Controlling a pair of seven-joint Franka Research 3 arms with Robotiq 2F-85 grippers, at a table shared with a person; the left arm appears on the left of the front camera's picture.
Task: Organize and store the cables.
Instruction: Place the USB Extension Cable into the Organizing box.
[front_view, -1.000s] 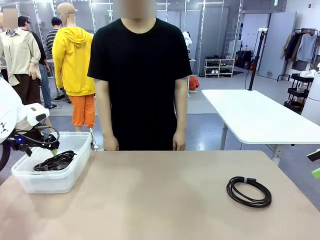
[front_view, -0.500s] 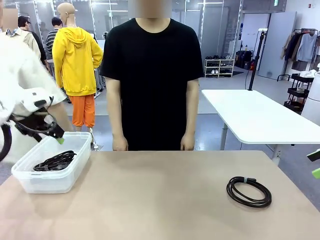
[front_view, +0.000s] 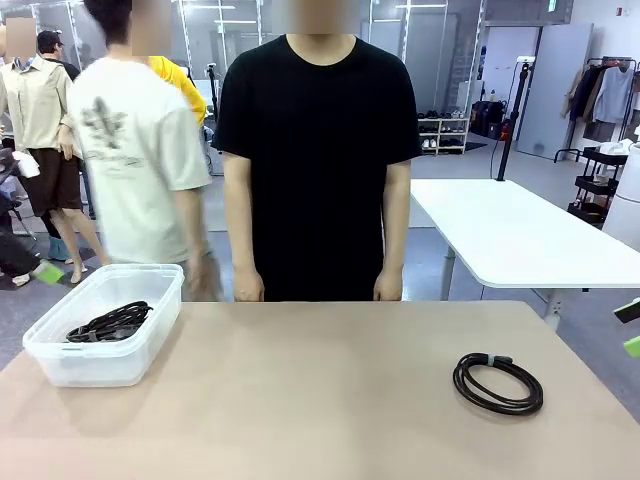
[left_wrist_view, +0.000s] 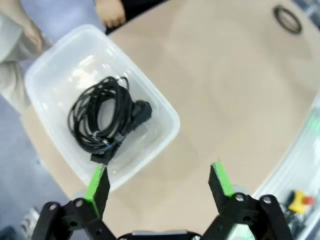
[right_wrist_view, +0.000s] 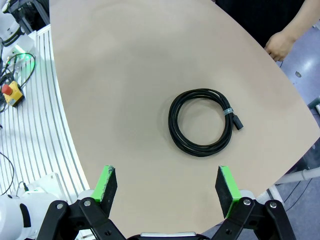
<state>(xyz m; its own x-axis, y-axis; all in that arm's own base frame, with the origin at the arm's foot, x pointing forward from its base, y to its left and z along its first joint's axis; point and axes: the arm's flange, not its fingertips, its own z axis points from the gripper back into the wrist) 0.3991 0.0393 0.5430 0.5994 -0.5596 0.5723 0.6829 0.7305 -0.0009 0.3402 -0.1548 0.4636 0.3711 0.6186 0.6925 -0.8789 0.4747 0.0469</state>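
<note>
Tabletop: beige, a person in a black shirt standing at its far edge, hands hanging.
Bin: clear plastic, at the tabletop's left end; one coiled black cable with plugs lies inside.
Loose cable: round coil flat on the tabletop's right part, well apart from the bin.
Left claw: fingers spread, nothing held, above the bin's edge.
Right claw: fingers spread, nothing held, to the right of the loose cable.
</note>
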